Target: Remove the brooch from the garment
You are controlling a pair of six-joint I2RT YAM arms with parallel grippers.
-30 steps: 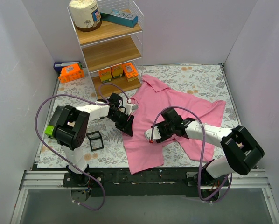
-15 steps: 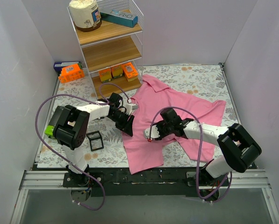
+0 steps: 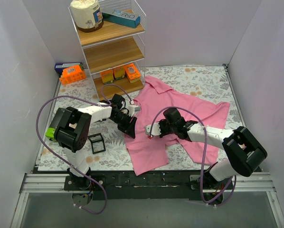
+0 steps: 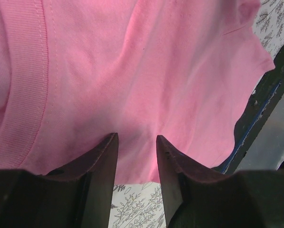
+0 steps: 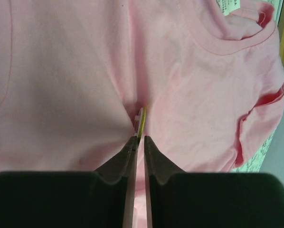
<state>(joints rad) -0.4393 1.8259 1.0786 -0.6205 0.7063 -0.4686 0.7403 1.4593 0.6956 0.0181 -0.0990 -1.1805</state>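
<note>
1. Right gripper: jaws nearly closed, pinching the brooch edge-on at their tips.
2. Brooch: seated on the pink garment, with the fabric puckered around it.
3. Left gripper: jaws parted above the garment's edge.

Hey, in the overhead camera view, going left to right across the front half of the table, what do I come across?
Black square frame → left gripper → shirt sleeve → right gripper. The shirt's body overlaps both grippers, so it is left out.
</note>
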